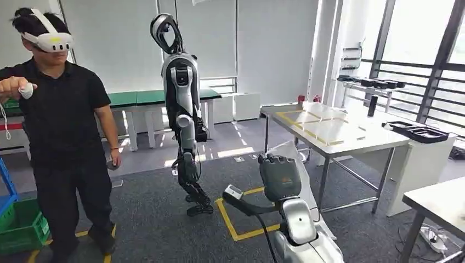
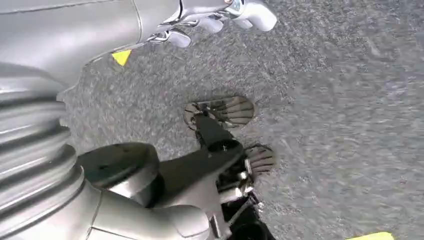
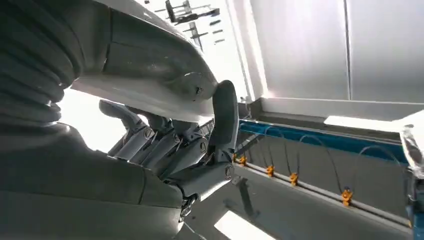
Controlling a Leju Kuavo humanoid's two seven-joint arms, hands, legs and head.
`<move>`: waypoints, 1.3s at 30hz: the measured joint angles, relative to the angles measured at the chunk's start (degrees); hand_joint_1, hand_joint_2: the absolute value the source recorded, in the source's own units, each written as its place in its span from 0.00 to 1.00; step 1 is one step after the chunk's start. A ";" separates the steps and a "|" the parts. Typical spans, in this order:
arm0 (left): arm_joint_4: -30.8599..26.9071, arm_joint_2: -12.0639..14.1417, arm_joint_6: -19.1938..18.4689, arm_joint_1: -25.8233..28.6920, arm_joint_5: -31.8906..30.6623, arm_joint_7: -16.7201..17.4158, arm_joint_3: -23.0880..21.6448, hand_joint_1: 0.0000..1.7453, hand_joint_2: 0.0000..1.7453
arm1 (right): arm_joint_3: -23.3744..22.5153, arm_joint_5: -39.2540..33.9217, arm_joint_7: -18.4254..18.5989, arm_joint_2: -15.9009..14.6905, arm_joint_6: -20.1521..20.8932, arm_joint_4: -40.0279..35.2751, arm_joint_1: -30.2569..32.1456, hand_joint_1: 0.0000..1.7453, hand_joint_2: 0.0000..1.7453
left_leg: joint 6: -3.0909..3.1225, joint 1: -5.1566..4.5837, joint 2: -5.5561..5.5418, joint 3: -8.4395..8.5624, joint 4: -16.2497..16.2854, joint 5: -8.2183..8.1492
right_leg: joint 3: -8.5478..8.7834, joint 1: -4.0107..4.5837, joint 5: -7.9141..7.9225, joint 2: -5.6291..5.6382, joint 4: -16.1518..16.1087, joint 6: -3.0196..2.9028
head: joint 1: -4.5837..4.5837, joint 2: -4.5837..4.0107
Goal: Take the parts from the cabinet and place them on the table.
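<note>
My right hand (image 1: 279,178) is raised in front of me, its grey back toward the head camera. In the right wrist view the right hand (image 3: 175,150) has its fingers (image 3: 150,140) curled in and its thumb standing straight, with nothing seen between them. A white plastic sheet (image 1: 315,192) hangs close behind this hand; I cannot tell whether they touch. The steel table (image 1: 329,131), marked with yellow tape, stands beyond it to the right. My left hand (image 2: 210,17) hangs over the grey carpet with its pale fingers apart and nothing in them.
A person (image 1: 60,126) in a headset stands at the left, holding a controller. Another humanoid robot (image 1: 183,109) stands in the middle. Black trays (image 1: 419,131) lie on a white bench at the right. A green crate (image 1: 22,224) sits at the lower left, and yellow tape (image 1: 236,222) marks the carpet.
</note>
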 joint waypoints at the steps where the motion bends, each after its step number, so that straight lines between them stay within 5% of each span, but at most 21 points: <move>1: 0.00 -0.04 0.00 -0.13 -0.24 0.11 -0.02 0.00 1.00 | 0.00 -0.26 -0.42 -0.53 -0.11 0.00 -0.12 1.00 1.00 | 0.39 -0.19 0.57 0.05 0.00 0.10 | 0.02 -0.16 0.29 0.62 -0.33 0.51 | -0.02 0.00; 2: 0.02 -0.30 0.00 -0.32 -0.24 0.17 -0.04 0.00 1.00 | 0.00 -0.55 -0.66 -1.03 -0.15 0.00 -0.27 1.00 1.00 | 0.99 0.42 1.25 0.20 -0.54 0.50 | -0.18 -0.17 0.28 0.88 -0.30 0.91 | 0.02 0.00; 4: -0.07 -0.44 0.07 -0.60 -0.24 0.20 -0.09 0.00 1.00 | 0.00 -0.72 -0.98 -1.46 0.02 0.00 -1.06 1.00 1.00 | 1.88 0.08 2.69 0.31 -0.74 0.62 | -2.09 0.41 -2.26 -5.60 3.83 1.04 | 0.42 0.00; 5: -0.07 -0.48 0.07 -0.45 -0.24 0.22 -0.09 0.00 1.00 | 0.02 -0.74 -1.40 -1.57 0.15 0.00 -1.41 1.00 1.00 | 2.08 -0.13 3.45 0.33 -0.73 0.54 | -4.33 0.37 -4.45 -6.79 8.33 1.21 | 0.44 0.00; 8: -0.07 -0.48 0.07 -0.43 -0.24 0.17 -0.09 0.00 1.00 | 0.02 -0.98 -1.68 -1.86 0.44 0.24 -1.50 1.00 1.00 | 2.39 -0.40 5.96 0.36 -0.70 0.34 | -9.21 0.32 -7.13 -7.26 17.83 1.33 | 0.39 0.00; 11: -0.07 -0.57 0.07 -0.44 -0.24 0.13 -0.09 0.00 1.00 | 0.02 -1.31 -2.08 -2.27 0.44 0.42 -1.82 1.00 1.00 | 2.28 -0.56 8.07 0.68 -0.67 0.00 | -2.99 0.52 -0.94 -8.49 6.11 0.66 | 0.44 0.00; 13: -0.07 -0.59 0.04 -0.44 -0.24 0.13 -0.09 0.00 1.00 | 0.02 -1.31 -1.95 -2.27 0.55 0.42 -2.46 1.00 1.00 | 1.74 -1.12 9.20 0.81 -0.63 -0.37 | 0.20 1.54 -0.10 -12.44 0.19 -0.36 | 0.39 0.00; 17: -0.02 -0.77 0.04 -0.54 -0.24 0.28 -0.09 0.00 1.00 | 0.02 -1.40 -1.31 -2.69 0.83 0.55 -3.04 1.00 1.00 | 0.62 -1.14 11.63 1.75 -1.10 -0.71 | 0.03 1.66 0.41 -9.64 -0.56 -1.50 | 0.31 0.00; 18: -0.04 -0.76 0.02 -0.60 -0.24 0.26 -0.09 0.00 1.00 | 0.02 -1.46 -1.29 -2.73 0.83 0.52 -3.08 1.00 1.00 | 0.21 -0.84 10.40 1.26 -0.85 -1.18 | 0.63 0.96 0.73 -9.16 -1.08 -1.81 | 0.24 0.00; 19: -0.02 -0.74 0.00 -0.64 -0.24 0.22 -0.09 0.00 1.00 | 0.02 -1.53 -1.29 -2.77 0.81 0.55 -3.38 1.00 1.00 | -0.03 -0.68 6.93 0.88 0.75 -2.28 | 0.70 0.82 0.73 -8.61 -1.21 -1.89 | 0.26 0.00; 20: -0.02 -0.74 -0.02 -0.61 -0.24 0.20 -0.09 0.00 1.00 | 0.02 -1.62 -1.25 -2.75 0.79 0.57 -3.65 1.00 1.00 | -0.14 -0.69 5.27 -0.84 4.54 -4.48 | 0.70 0.70 0.71 -8.03 -1.20 -2.06 | 0.15 0.00; 23: 0.02 -0.68 -0.04 -0.18 -0.24 0.15 -0.09 0.00 1.00 | 0.02 -1.57 -1.46 -2.75 0.83 0.92 -3.51 1.00 1.00 | -0.32 -0.61 4.21 -6.63 15.47 -7.77 | 0.69 0.71 0.71 -5.65 -1.10 -2.19 | 0.11 0.00; 25: 0.02 -0.68 -0.04 -0.12 -0.24 0.09 -0.09 0.00 1.00 | 0.02 -1.64 -1.36 -2.77 0.83 1.14 -3.43 1.00 1.00 | -0.27 -0.51 4.01 -5.66 12.18 -4.22 | 0.67 0.57 0.67 -4.00 -0.86 -2.13 | 0.09 0.00; 27: 0.00 -0.59 -0.04 -0.18 -0.24 0.06 -0.09 0.00 1.00 | 0.02 -1.73 -1.29 -2.80 0.70 1.14 -3.64 1.00 1.00 | -0.36 -0.11 2.03 -1.21 2.25 1.28 | 0.67 0.25 0.39 -2.37 -0.25 -1.68 | 0.05 0.00; 28: 0.04 -0.57 -0.04 -0.22 -0.26 0.09 -0.09 0.00 1.00 | 0.02 -1.73 -1.27 -2.80 0.66 1.14 -3.75 1.00 1.00 | -0.37 -0.02 -0.30 -0.41 0.70 0.05 | 0.37 0.38 0.31 -1.79 -0.04 -1.27 | 0.09 0.00; 32: 0.07 -0.59 -0.04 -0.28 -0.35 0.02 -0.11 0.00 1.00 | 0.02 -1.70 -1.11 -3.37 0.50 1.18 -3.68 1.00 1.00 | 1.16 -0.34 1.38 0.06 -0.06 0.40 | -0.52 -0.07 1.22 0.82 -0.43 0.53 | 0.07 0.00; 33: 0.05 -0.64 -0.07 -0.38 -0.37 0.02 -0.13 0.00 1.00 | 0.02 -1.66 -0.94 -3.72 0.48 1.18 -3.66 1.00 1.00 | 1.73 -0.08 2.14 0.10 -0.38 0.72 | -0.71 -0.09 0.94 -0.70 -0.04 0.55 | 0.09 0.00; 34: 0.02 -0.59 -0.07 -0.41 -0.41 0.00 -0.13 0.00 1.00 | 0.02 -1.59 -0.65 -3.76 0.55 1.18 -3.82 1.00 1.00 | 2.07 -0.21 2.68 0.09 -0.45 0.76 | -1.50 0.49 -0.37 -4.47 1.80 0.64 | 0.35 0.00; 35: 0.02 -0.57 -0.07 -0.33 -0.41 0.02 -0.15 0.00 1.00 | 0.02 -1.55 -0.48 -3.74 0.55 1.18 -3.98 1.00 1.00 | 2.43 -0.42 3.30 0.03 -0.44 0.73 | -3.25 0.52 -2.43 -6.28 5.36 0.86 | 0.35 0.00; 37: 0.02 -0.41 -0.07 -0.20 -0.44 0.04 -0.15 0.00 1.00 | 0.07 -1.51 -0.24 -3.71 0.68 1.20 -3.73 1.00 1.00 | 2.70 -0.69 4.79 -0.06 -0.42 0.64 | -7.59 0.42 -6.47 -7.28 14.70 0.96 | 0.37 0.00; 39: 0.02 -0.29 -0.07 -0.20 -0.48 0.02 -0.15 0.00 1.00 | 0.07 -1.44 0.33 -4.00 0.94 1.38 -3.48 1.00 1.00 | 2.80 -0.95 6.27 -0.09 -0.41 0.59 | -8.94 0.47 -6.55 -7.31 17.63 0.73 | 0.42 0.00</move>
